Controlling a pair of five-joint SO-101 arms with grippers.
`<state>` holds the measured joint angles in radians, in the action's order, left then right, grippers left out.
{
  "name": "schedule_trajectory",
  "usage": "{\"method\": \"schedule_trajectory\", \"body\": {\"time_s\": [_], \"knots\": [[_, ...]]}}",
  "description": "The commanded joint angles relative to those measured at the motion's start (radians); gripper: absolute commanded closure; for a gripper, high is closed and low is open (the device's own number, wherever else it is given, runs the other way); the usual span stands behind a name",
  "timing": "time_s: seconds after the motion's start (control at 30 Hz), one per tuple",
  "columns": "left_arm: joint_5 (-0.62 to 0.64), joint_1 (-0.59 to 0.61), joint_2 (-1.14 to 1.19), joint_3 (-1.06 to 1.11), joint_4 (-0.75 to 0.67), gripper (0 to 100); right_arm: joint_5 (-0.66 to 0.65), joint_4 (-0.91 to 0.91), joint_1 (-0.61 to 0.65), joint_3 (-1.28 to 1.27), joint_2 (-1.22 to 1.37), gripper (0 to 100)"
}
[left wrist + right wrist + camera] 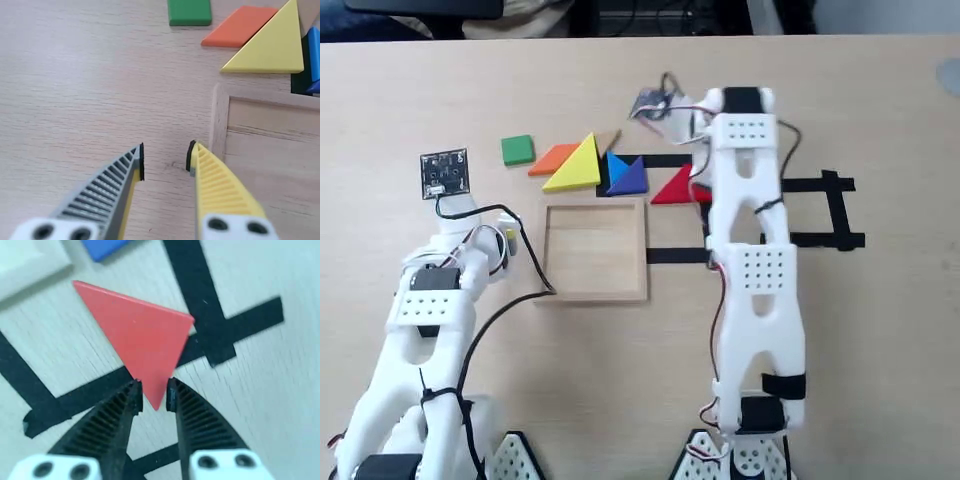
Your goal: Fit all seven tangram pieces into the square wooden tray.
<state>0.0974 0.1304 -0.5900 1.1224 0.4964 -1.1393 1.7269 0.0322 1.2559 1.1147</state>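
r gripper [153, 388] pinches red triangle [140, 335]

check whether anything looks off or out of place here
Nothing looks damaged or spilled. The flat red triangle piece lies across the black tape lines, and the square wooden tray holds no pieces.

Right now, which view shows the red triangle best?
The right wrist view: the red triangle lies whole and close, one corner at the right hand. The high view shows it far off, partly under the right arm.
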Motion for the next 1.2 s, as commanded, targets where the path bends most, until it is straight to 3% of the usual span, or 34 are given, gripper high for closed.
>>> {"method": "schedule_trajectory", "body": {"time_s": [0.0,0.17,0.6,0.83,1.17], "knots": [[0.003,-0.012,-0.003,-0.008,-0.018,83,-0.006,0.037,-0.034,0.012,-0.013,80.6],[0.003,-0.012,-0.003,-0.008,-0.020,83,-0.011,0.029,-0.028,-0.001,0.007,66.8],[0.002,-0.012,-0.003,-0.008,-0.020,83,-0.040,-0.011,0.094,-0.015,0.107,66.8],[0.002,-0.010,-0.003,-0.005,-0.020,83,-0.040,-0.135,0.046,-0.015,0.142,66.9],[0.005,-0.010,-0.003,-0.004,-0.020,83,-0.040,-0.092,0.034,0.021,0.134,66.7]]}}
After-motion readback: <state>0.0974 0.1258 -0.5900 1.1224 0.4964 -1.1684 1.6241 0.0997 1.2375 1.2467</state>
